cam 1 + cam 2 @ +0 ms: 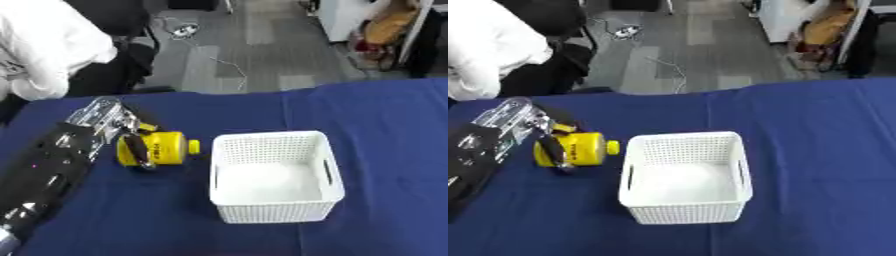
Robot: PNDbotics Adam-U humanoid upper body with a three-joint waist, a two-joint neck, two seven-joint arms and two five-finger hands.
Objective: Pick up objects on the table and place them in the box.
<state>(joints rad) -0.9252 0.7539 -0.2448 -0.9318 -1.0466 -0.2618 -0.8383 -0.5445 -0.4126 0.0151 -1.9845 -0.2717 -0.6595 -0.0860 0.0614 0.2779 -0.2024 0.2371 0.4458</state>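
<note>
Yellow bottle (157, 149) lies on its side on the blue bench (385, 130), left of the middle, cap end pointing toward the white box (276, 175). Bottle sits just beside the box's left wall, small gap between cap and rim. Box looks empty, perforated sides, slot handles, standing upright near the bench's middle.

Left hand (118, 131) comes in from the near left corner, over the bottle's rear half. Fingers curl round the body, one dark finger wrapped across the front face, so it has hold of the bottle. Bottle appears to rest on the cloth, not lifted yet, judging by how it sits.

Right hand not visible in either view.

Risks: round bottle on its side could roll out of the curl when lifted, since the hold is toward the base end and the cap end may dip. Box is close, so a low carry could knock the cap into the left wall and shove the light box. Needs to clear the rim before release.
</note>
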